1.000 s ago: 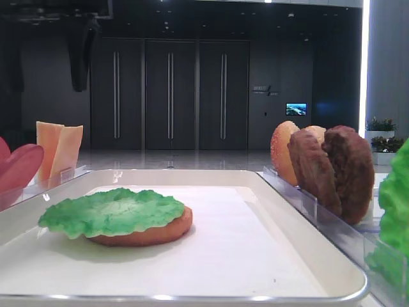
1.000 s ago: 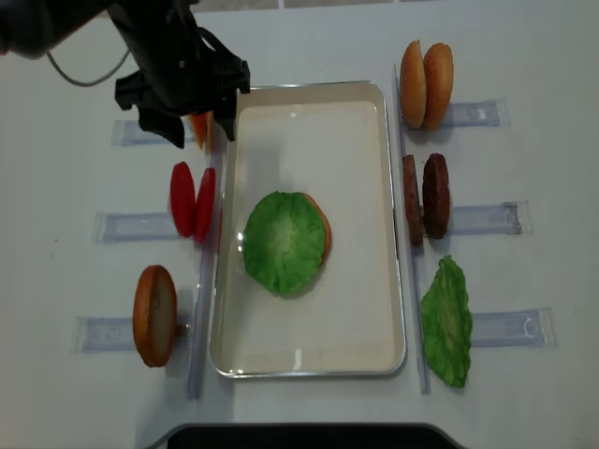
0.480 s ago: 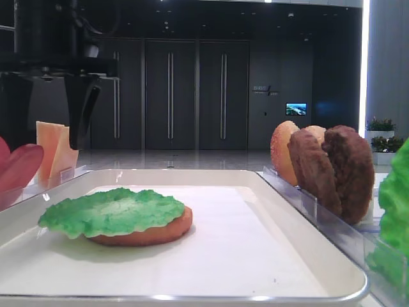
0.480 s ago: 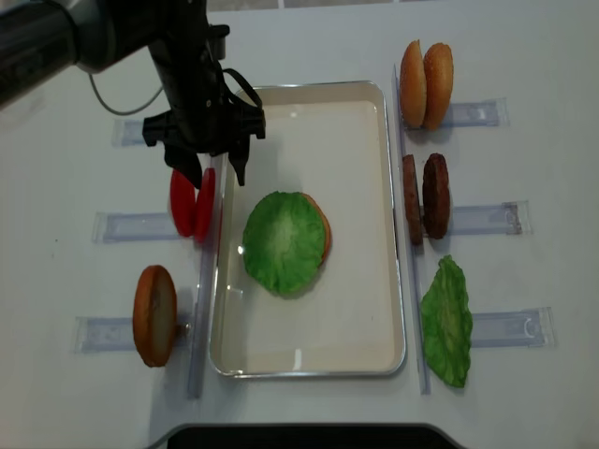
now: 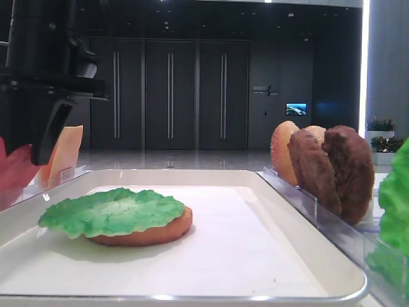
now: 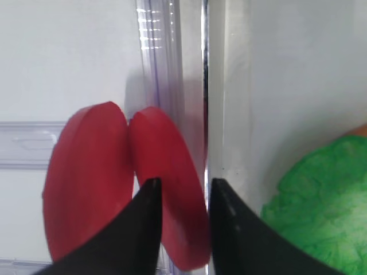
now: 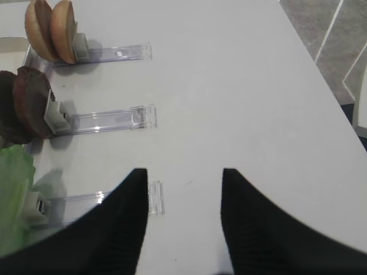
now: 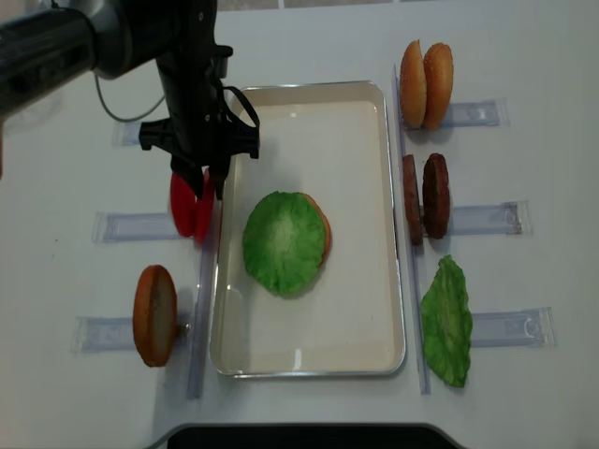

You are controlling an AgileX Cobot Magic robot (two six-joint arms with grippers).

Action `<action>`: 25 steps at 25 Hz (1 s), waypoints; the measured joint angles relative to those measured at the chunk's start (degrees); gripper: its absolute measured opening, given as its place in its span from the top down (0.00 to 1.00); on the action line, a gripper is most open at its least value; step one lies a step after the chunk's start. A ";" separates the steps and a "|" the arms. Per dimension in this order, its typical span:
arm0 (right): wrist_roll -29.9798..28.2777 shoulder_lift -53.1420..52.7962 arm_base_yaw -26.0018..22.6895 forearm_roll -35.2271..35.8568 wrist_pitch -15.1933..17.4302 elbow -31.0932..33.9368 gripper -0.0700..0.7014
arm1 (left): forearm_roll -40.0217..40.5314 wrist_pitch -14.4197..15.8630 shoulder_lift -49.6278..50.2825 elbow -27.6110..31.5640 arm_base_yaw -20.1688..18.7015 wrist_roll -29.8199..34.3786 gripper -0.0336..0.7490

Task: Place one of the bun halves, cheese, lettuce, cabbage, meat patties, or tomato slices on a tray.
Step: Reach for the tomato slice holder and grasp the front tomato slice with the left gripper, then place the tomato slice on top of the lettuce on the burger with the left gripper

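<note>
The left tool (image 6: 180, 197) pinches narrowly on the tray-side tomato slice (image 6: 169, 186), apparently gripping it; next, lift it onto the tray (image 8: 356, 112).

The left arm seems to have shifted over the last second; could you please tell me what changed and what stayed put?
The left claw moved from above the cheese slices toward the near end of the table, down to the tomato slices, and narrowed around the slice nearest the tray; that slice remains in its rack. The lettuce-topped bun half, the meat patties and the right claw are unchanged.
</note>
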 joint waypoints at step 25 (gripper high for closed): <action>0.00 0.00 0.00 0.00 0.00 0.00 0.53 | -31.04 -8.86 -12.75 8.85 0.54 24.89 0.88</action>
